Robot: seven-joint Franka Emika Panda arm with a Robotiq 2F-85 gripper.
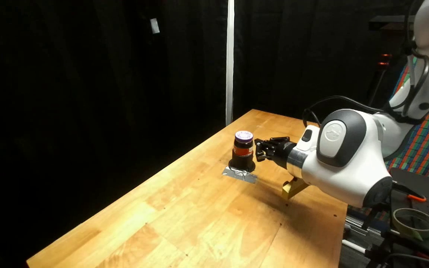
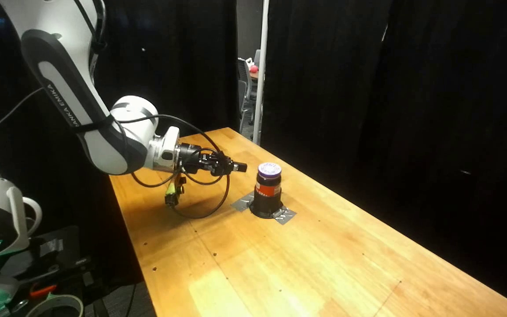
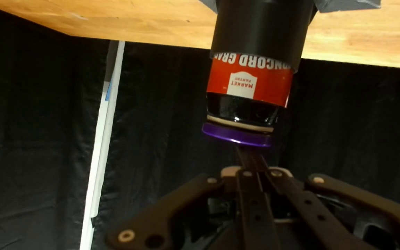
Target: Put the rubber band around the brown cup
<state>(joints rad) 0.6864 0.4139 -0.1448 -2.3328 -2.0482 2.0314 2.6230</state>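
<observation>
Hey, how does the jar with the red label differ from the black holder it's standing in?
The jar is dark and glossy with a red label, while the holder is plain black. The jar is topped by a purple lid; the holder wraps round the jar's lower part. Silver tape runs from the holder onto the table; none shows on the jar. Both are round and upright.

The bench carries one jar, nearer the edge opposite the arm; the wrist view shows one purple lid on it, one red label and, just under the lid, one tan band. One black holder and two strips of silver tape are at its foot. One hand is near it. An exterior view shows one roll of tape off the arm-side edge and one white pole beyond a corner.
</observation>
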